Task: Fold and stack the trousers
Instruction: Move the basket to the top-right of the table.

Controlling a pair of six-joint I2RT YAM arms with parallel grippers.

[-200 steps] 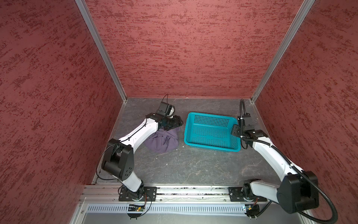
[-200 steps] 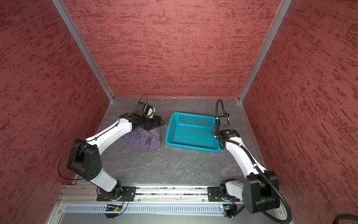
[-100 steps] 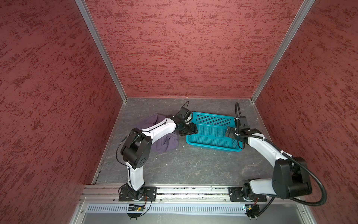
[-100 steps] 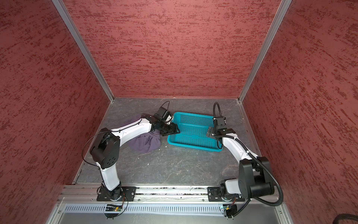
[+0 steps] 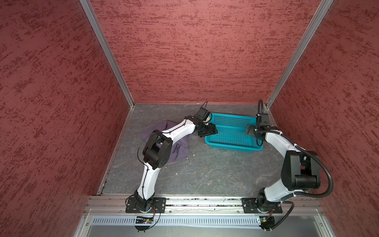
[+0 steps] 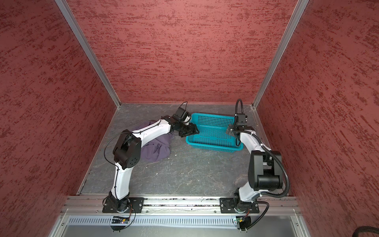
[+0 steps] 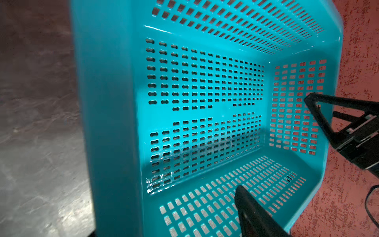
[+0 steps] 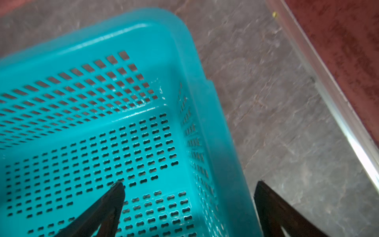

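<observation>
Trousers (image 5: 180, 150) half hidden under left arm (image 5: 176, 131); left end effector (image 7: 273, 143), right end effector (image 8: 189, 184) open at basket (image 5: 231, 147).

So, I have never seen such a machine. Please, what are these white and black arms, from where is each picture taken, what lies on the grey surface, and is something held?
These are a white-and-black left arm and a right arm of one robot, fixed to a metal rail; each ends in a two-fingered gripper. Two pictures come from one camera high above the grey stone-patterned table. Two come from small cameras on the wrists, so they are close-ups. On the table are an empty teal perforated plastic basket and, beside it, crumpled muted purple soft-fabric trousers, partly under the left arm. The left gripper and the right gripper are open at opposite ends of the basket; the right one straddles its end wall. Nothing is held.
</observation>
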